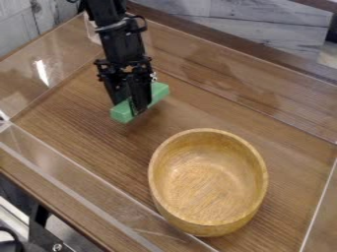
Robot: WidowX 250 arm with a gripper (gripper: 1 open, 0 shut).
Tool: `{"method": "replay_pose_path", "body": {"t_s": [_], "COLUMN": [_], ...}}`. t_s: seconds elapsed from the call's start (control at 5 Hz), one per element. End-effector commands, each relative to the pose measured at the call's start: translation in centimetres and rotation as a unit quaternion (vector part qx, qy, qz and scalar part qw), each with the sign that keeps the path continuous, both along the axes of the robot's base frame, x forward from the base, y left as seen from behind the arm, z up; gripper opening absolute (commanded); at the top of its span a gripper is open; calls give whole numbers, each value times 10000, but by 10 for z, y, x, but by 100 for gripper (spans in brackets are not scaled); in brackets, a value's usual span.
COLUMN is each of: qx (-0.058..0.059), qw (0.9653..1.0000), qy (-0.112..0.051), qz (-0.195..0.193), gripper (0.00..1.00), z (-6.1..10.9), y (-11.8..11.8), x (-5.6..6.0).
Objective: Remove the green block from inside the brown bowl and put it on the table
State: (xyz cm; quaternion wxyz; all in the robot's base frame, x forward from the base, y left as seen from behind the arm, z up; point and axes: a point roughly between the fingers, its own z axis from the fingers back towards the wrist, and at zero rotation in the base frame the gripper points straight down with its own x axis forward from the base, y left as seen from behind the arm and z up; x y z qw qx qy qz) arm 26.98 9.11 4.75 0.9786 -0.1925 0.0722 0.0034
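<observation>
The green block [154,96] is a small bright green bar held low over the table [224,98], tilted, left of and behind the brown bowl [208,181]. My black gripper [132,106] points steeply down and is shut on the green block across its middle. Whether the block's lower end touches the tabletop I cannot tell. The round light-brown wooden bowl stands empty at the front right, well apart from the gripper.
Low clear plastic walls [79,182] edge the wood-grain tabletop along the front and left. A grey surface [297,34] lies behind the table at the back right.
</observation>
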Motion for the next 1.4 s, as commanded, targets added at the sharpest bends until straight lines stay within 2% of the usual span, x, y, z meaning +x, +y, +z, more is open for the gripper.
{"method": "replay_pose_path", "body": {"t_s": [0.0,1.2], "qx": [110,11], "qw": [9996,10000], "qy": [-252,6], "qz": [-11,-35], "gripper": [0,0], "z": [15,16], "y": [4,3], "x": [12,14]}}
